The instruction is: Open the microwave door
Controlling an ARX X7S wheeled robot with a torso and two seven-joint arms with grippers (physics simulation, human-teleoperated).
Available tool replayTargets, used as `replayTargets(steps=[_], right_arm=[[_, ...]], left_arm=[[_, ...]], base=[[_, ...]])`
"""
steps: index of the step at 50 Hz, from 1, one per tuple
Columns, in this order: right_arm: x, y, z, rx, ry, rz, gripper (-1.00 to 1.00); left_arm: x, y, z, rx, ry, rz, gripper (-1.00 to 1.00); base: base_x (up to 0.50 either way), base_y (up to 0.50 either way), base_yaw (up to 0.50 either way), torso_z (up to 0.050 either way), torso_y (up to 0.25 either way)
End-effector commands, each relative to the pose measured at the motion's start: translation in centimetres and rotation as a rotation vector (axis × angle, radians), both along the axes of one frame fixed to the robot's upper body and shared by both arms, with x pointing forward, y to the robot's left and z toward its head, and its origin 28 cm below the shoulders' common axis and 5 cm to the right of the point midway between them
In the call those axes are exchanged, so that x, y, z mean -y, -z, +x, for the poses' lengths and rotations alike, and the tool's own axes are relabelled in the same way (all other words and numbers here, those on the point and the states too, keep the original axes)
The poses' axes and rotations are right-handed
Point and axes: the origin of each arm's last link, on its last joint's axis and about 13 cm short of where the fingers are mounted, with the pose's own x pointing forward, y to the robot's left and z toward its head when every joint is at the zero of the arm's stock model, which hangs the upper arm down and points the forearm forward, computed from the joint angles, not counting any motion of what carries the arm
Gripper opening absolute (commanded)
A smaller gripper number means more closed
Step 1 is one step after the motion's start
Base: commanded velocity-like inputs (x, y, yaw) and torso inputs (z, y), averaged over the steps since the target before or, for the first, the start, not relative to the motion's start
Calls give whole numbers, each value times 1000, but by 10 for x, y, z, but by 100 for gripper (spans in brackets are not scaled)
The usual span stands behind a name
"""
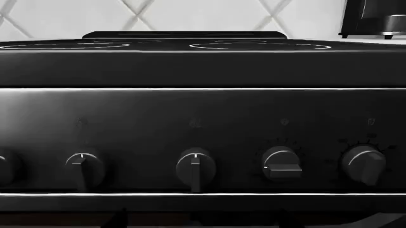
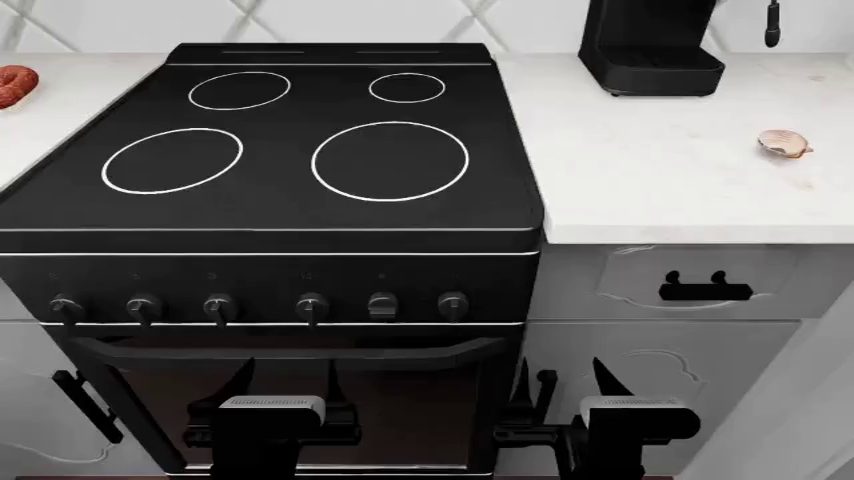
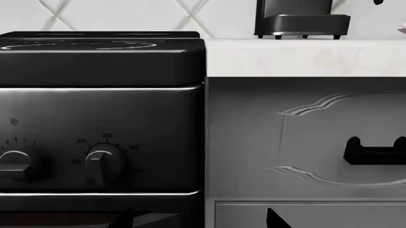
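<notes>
Even soft light, faint shadows, wrist views slightly blurred

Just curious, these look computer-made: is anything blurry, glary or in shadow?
Head view: sharp, evenly lit, no glare on the stove top, no clear shadow beside the shell. Left wrist view: dim, the knobs slightly soft, thin bright trim lines. Right wrist view: temperature numbers soft around the knob.

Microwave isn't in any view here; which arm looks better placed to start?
Neither, clearly. Left gripper and right gripper both hang low, open, before the stove and drawer handle. No microwave shows; the robot probably must turn first.
</notes>
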Motion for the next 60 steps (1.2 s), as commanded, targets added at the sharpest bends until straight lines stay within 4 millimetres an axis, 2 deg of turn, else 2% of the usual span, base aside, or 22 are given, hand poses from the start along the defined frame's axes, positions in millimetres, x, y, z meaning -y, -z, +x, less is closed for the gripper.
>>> replayTargets(steps=[1,11,16,24,29,34,42,60], right_arm=[[-1,0,0,0,0,3,100],[-2,-1,-2,9,8,4,100],[3,-15,4,55,29,-19,100],[19,-67,22,213,74,-86,100],[29,-112,34,333,98,-136,100],[39,-156,42,436,117,-188,100],[50,-212,54,559,140,-253,100],[56,-281,58,715,133,-316,100]], left_arm=[[0,0,-1,-1,-3,2,100],[-2,-6,-3,11,-14,-45,100],[-2,-27,6,87,-19,-66,100],[1,-94,32,290,-12,-89,100],[0,-141,51,418,-2,-87,100],[-2,-180,67,520,-2,-81,100],[-2,-240,82,658,11,-86,100],[-9,-326,80,845,28,-64,100]], base=[[0,0,0,0,0],[0,0,0,10,0],[0,0,0,50,0],[0,0,0,50,0],[0,0,0,50,0],[0,0,0,50,0],[0,0,0,50,0],[0,0,0,50,0]])
